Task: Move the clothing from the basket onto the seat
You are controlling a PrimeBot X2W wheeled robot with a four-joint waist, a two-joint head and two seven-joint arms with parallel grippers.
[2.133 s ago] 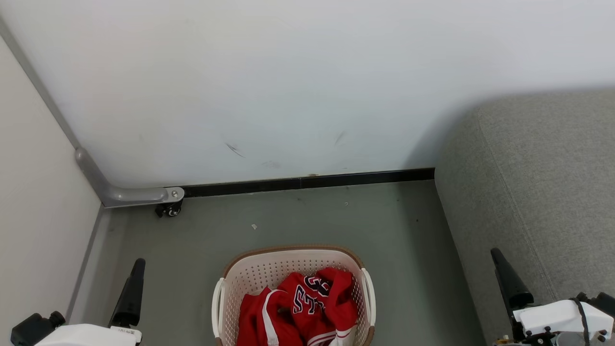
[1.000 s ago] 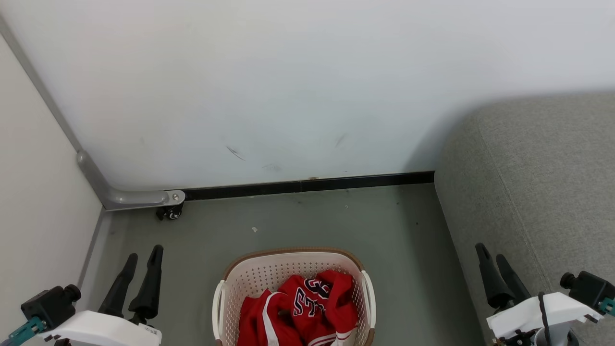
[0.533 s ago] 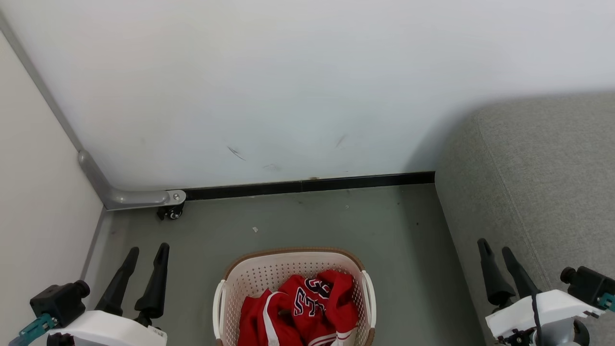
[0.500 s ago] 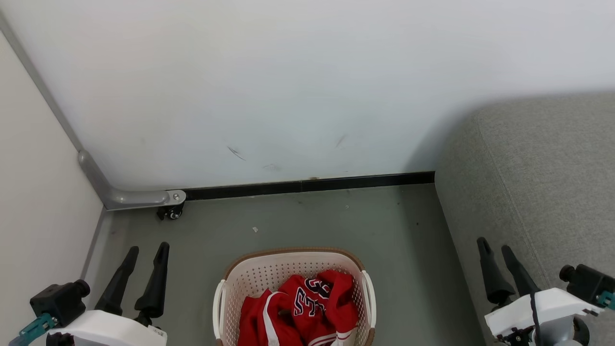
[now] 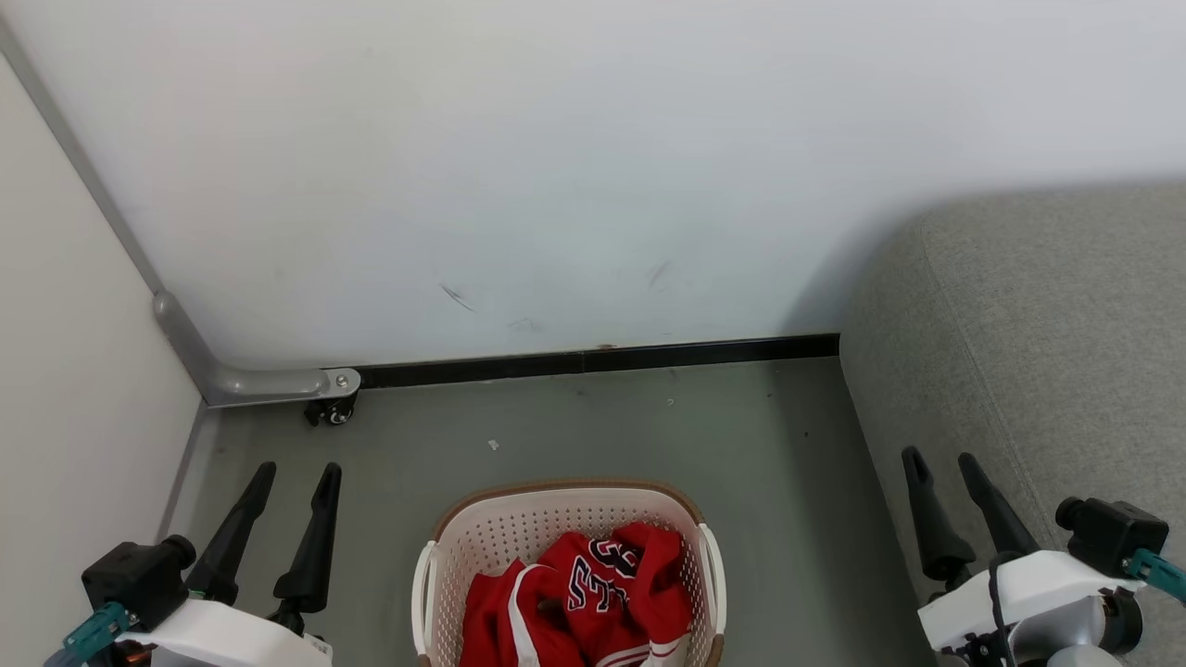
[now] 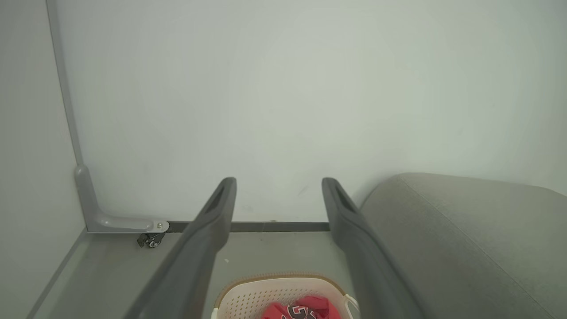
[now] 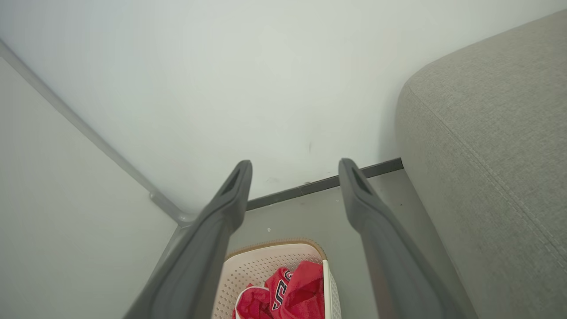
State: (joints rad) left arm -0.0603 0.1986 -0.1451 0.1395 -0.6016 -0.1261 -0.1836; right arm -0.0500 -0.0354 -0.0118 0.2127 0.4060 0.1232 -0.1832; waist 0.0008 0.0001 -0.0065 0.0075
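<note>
The red clothing [image 5: 574, 602] with white trim lies bunched in the cream basket [image 5: 500, 528] on the floor at the bottom centre of the head view; a jersey with outlined letters lies on top. The grey seat [image 5: 1047, 333] fills the right side. My left gripper [image 5: 296, 472] hangs open to the left of the basket, above the floor. Open too, my right gripper [image 5: 940, 459] is at the seat's front edge, right of the basket. Both wrist views look down past spread fingers [image 6: 212, 212] [image 7: 234, 186] at the basket [image 6: 261, 292] [image 7: 261, 266], clothing [image 7: 288, 292] and seat [image 6: 465, 230] [image 7: 496, 133].
A white wall [image 5: 556, 167] with a black skirting strip [image 5: 593, 357] closes the far side. A pale panel [image 5: 65, 389] stands on the left, with a grey bracket and castor [image 5: 329, 412] at its foot. Grey floor [image 5: 602, 417] stretches between basket and wall.
Both grippers have turned so their two fingers show spread apart, and both have crept a little inward and forward. Basket and clothing have not moved.
</note>
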